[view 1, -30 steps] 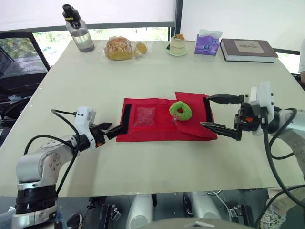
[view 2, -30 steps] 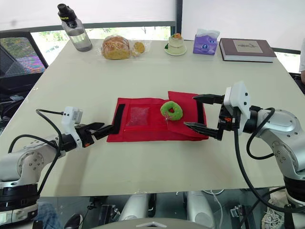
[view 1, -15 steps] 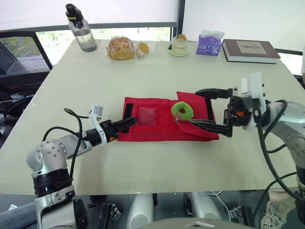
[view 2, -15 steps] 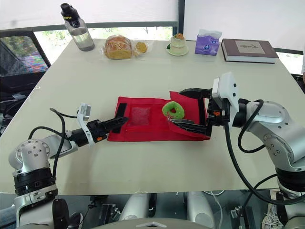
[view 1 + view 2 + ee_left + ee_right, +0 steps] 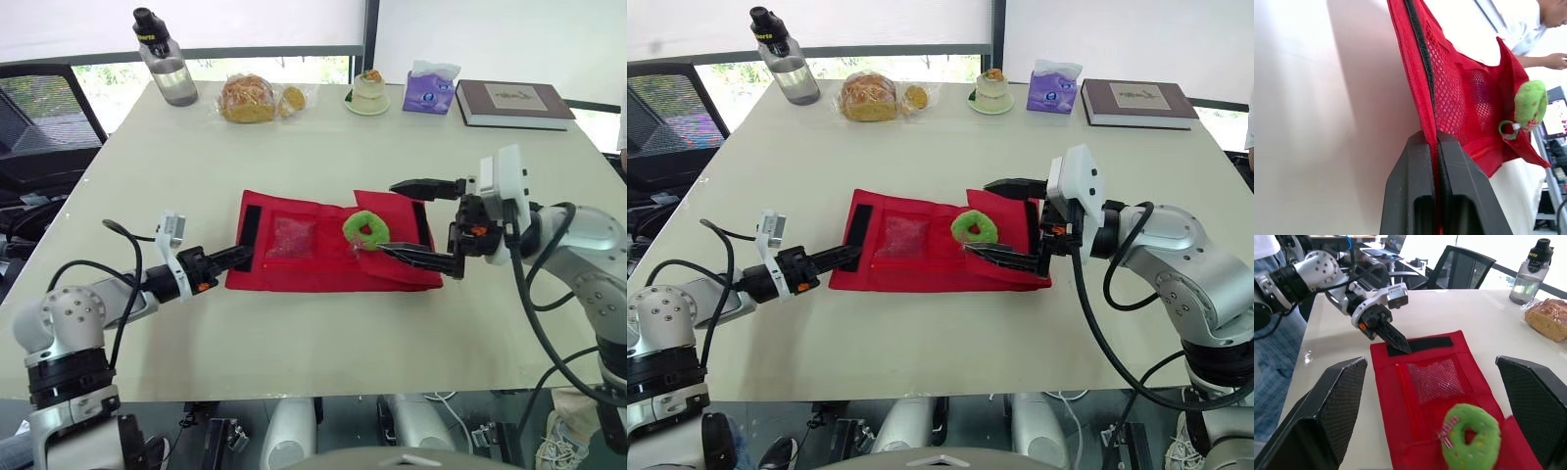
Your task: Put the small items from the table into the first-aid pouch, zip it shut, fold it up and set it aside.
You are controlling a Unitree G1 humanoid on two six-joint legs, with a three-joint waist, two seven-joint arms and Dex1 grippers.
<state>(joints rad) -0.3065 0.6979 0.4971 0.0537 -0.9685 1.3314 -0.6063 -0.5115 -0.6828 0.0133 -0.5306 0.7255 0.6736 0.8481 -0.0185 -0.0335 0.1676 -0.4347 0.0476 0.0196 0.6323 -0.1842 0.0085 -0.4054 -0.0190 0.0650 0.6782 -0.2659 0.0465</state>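
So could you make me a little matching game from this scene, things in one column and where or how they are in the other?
Things:
1. left gripper
2. right gripper
3. green plush ring
4. book

States or places:
a. open wide
b. far right corner of the table
c. shut on the edge of the red pouch
d. lying on the red pouch

Pairs: 1-c, 2-a, 3-d, 4-b
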